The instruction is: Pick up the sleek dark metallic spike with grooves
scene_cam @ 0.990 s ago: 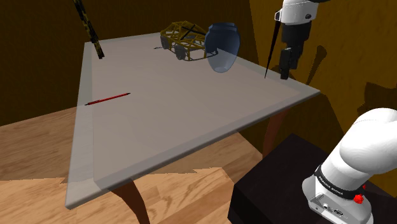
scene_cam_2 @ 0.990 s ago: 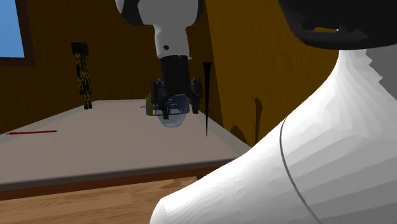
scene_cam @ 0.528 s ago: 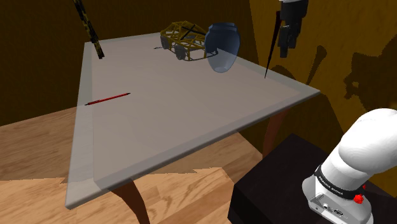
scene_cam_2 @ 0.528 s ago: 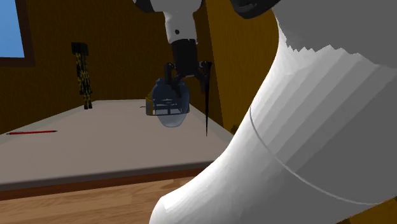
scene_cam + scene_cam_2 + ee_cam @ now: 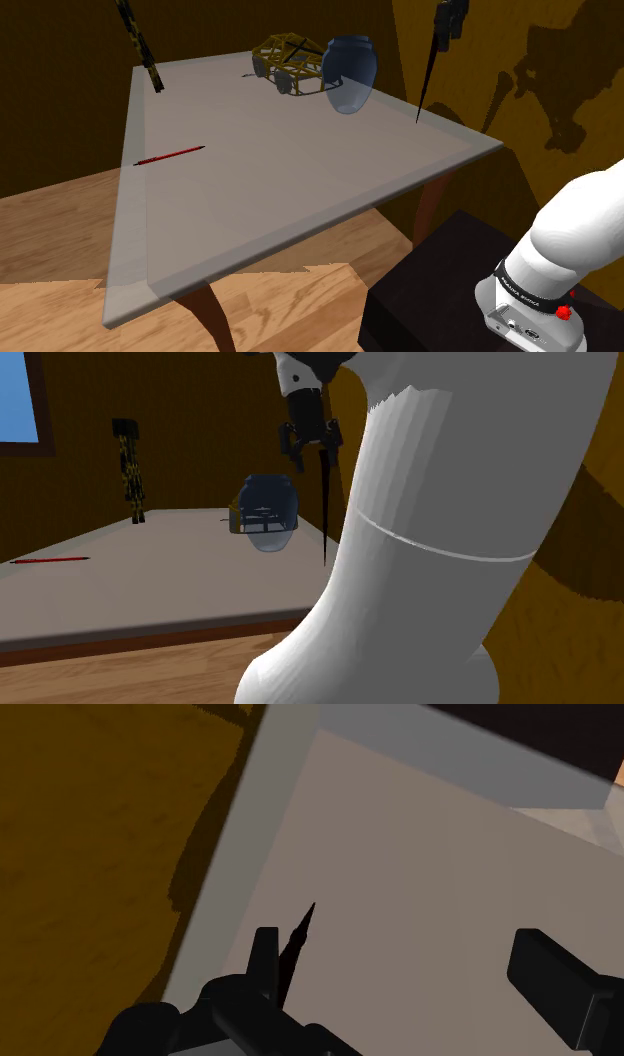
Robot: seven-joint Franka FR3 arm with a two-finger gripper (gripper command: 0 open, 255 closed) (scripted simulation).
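— Ochre wall, plank floor, and a pale grey worktop whose far corner lies right under the tool. Where is the spike?
— The dark spike stands on its point on that corner, almost upright, with its thick end reaching up to the tool
— Clamped?
— No, the tool is spread wide. Seen from the wrist, the shaft runs just beside one finger, perhaps brushing it. The other finger is well off on the far side, so nothing pinches it
— Then why does it stand?
— I can't tell; I see nothing else propping it
— And the tool's pose?
— It points down along the shaft, I'd judge so the fingers can close across the upper end. It should shift sideways first to centre the shaft in the gap, or the near finger may knock the spike off the edge
— Anything in the way?
— The blue jar and the frame cart sit off to one side of the tool, and the red pencil is far from it
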